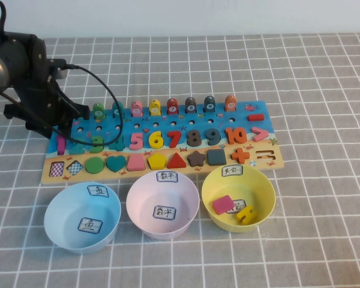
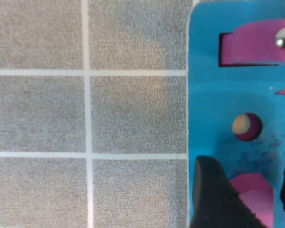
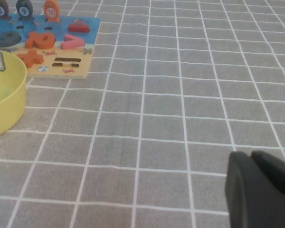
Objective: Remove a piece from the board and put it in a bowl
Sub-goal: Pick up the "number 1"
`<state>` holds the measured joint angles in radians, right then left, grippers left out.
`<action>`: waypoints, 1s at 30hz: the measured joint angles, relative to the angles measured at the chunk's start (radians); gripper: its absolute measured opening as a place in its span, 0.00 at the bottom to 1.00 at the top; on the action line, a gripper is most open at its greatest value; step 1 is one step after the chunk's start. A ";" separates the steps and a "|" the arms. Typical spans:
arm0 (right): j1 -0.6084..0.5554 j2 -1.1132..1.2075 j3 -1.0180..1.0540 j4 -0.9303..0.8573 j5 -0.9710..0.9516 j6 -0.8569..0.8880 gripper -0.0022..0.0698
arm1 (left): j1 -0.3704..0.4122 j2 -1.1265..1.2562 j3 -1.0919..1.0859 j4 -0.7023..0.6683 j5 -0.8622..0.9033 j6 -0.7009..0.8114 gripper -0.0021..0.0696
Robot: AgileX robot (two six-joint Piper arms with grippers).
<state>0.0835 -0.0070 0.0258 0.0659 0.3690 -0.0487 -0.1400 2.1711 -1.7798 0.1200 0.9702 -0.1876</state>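
The magenta numeral "1" [image 2: 256, 192] is seen as a flat, matte wooden piece at the left end of the blue puzzle board [image 1: 168, 129], lying between the dark fingers [image 2: 213, 199] of the left gripper [image 2: 254, 199], which are parted around it; contact cannot be told. A magenta bar [image 2: 256, 45] with a metal stud sits in a recess nearby. Numerals 5 to 10 are read along the board. The pale pink bowl [image 1: 162, 207] carries white labels with Chinese characters, between a light blue bowl [image 1: 82, 217] and a yellow bowl [image 1: 238, 197]. The right gripper [image 3: 261, 190] hovers over grey gridded cloth, fingers pressed together.
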 joint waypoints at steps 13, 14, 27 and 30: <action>0.000 0.000 0.000 0.000 0.000 0.000 0.01 | 0.000 0.011 -0.002 -0.002 -0.004 -0.002 0.41; 0.000 0.000 0.000 0.000 0.000 0.000 0.01 | 0.000 0.011 -0.002 -0.006 -0.004 -0.002 0.41; 0.000 0.000 0.000 0.000 0.000 0.000 0.01 | 0.000 0.011 -0.002 -0.022 0.014 -0.002 0.21; 0.000 0.000 0.000 0.000 0.000 0.000 0.01 | 0.000 0.011 -0.002 -0.022 0.014 -0.004 0.21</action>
<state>0.0835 -0.0070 0.0258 0.0659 0.3690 -0.0487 -0.1400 2.1821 -1.7813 0.0978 0.9844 -0.1913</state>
